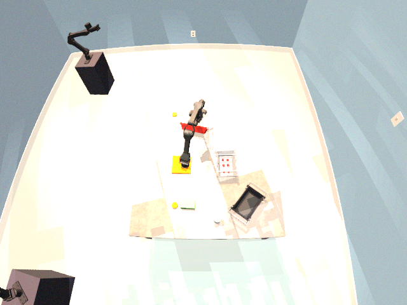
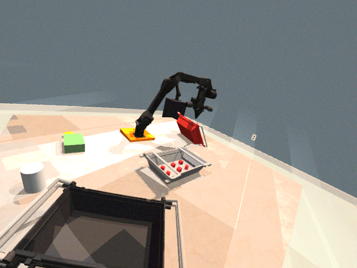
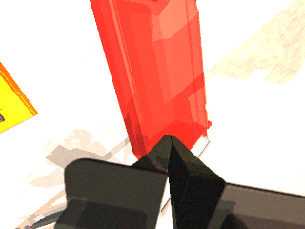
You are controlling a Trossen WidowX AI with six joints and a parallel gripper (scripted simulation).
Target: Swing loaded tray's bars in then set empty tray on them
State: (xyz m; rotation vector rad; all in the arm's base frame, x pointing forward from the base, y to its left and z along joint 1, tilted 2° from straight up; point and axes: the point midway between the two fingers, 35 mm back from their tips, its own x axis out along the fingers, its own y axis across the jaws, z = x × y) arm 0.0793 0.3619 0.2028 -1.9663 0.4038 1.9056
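The grey tray [image 1: 217,164] [image 2: 189,174] holds several small red blocks [image 1: 225,164] [image 2: 179,169] on its floor. It stands level. Both its pale bars lie in across its top, one bar [image 1: 226,171] [image 2: 166,164] near one end and the other bar [image 2: 193,156] near the opposite end. An empty red tray [image 1: 201,129] [image 2: 188,129] [image 3: 164,72] stands steeply tilted, with a pale wire bar [image 2: 204,135] at its side. My gripper [image 2: 197,116] [image 3: 169,140] is shut with nothing between its fingertips, above the red tray. Its fingertips overlap that tray's near end in the wrist view.
A larger-looking empty black tray [image 1: 248,201] [image 2: 115,203] has its bars swung out. A white cylinder [image 1: 217,220] [image 2: 33,178], a green block [image 1: 187,204] [image 2: 73,142] and yellow round things [image 1: 174,204] [image 1: 173,114] are also there. The arm stands on an orange plate [image 1: 176,169] [image 2: 128,135].
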